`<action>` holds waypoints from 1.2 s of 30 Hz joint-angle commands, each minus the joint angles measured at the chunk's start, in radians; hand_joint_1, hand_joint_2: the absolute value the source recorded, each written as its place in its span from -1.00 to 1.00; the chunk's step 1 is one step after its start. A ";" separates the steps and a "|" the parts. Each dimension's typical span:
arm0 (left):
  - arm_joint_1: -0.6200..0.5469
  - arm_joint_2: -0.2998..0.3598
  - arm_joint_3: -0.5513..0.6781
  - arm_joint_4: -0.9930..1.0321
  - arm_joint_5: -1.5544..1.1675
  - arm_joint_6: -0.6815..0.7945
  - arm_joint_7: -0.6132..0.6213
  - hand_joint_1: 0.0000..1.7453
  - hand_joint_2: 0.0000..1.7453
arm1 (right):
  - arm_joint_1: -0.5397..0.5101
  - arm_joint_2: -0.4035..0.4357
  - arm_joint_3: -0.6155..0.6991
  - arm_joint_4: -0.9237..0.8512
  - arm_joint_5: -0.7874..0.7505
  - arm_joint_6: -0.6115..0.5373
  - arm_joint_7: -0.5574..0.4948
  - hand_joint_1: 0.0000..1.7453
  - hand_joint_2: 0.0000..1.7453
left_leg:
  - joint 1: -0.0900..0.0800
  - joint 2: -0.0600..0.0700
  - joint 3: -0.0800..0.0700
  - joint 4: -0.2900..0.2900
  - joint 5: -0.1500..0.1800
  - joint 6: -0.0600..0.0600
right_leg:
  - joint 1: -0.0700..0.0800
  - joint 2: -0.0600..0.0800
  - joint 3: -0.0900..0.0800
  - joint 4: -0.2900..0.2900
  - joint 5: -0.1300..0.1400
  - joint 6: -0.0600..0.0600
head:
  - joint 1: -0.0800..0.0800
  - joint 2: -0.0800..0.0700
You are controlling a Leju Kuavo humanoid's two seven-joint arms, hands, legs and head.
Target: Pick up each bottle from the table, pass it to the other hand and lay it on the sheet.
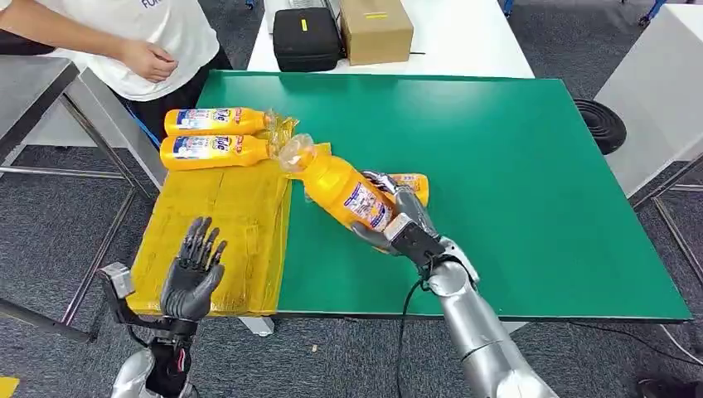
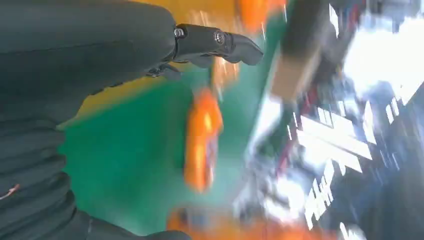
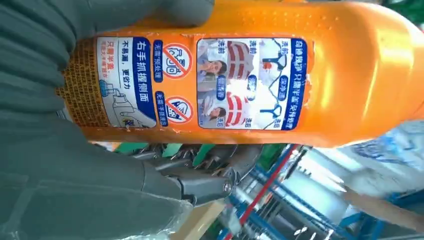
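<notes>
At 7 o'clock the left hand (image 1: 194,267) waits empty, fingers spread, above the yellow sheet's (image 1: 224,207) near edge. Centre: the right hand (image 1: 404,222) wraps the base of an orange bottle (image 1: 344,192) tilted toward 10 o'clock, over the green table (image 1: 514,182). Gripped so low, it could pivot loose during transfer. Two laid bottles (image 1: 214,137) crowd the sheet at 11 o'clock.
</notes>
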 commanded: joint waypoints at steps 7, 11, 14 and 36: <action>-0.110 0.034 -0.136 0.128 -0.006 -0.099 0.044 -1.00 1.00 | 0.001 0.032 0.103 0.070 -0.126 0.041 -0.007 1.00 1.00 | 0.000 -0.001 0.004 -0.001 -0.001 0.000 | 0.001 -0.002 0.005 -0.001 -0.002 -0.002 | 0.000 0.000; -0.174 0.017 -0.187 0.160 -0.033 -0.101 0.049 -1.00 1.00 | 0.003 0.055 0.188 0.114 -0.167 0.056 -0.007 1.00 1.00 | 0.000 -0.001 0.004 -0.001 -0.001 0.000 | 0.001 -0.002 0.005 -0.001 -0.002 -0.002 | 0.000 0.000; -0.212 0.007 -0.217 0.182 -0.041 -0.092 0.056 -1.00 1.00 | 0.001 0.070 0.226 0.145 -0.195 0.074 -0.007 1.00 1.00 | 0.001 -0.001 0.005 0.000 -0.002 0.000 | 0.001 -0.003 0.006 0.000 -0.002 -0.003 | 0.000 0.000; -0.256 0.011 -0.238 0.232 0.030 -0.104 0.050 -1.00 1.00 | -0.010 0.087 0.370 0.279 -0.248 0.136 -0.007 1.00 1.00 | 0.001 0.000 0.004 -0.001 -0.001 0.000 | 0.001 -0.001 0.004 -0.001 -0.001 -0.002 | 0.000 0.000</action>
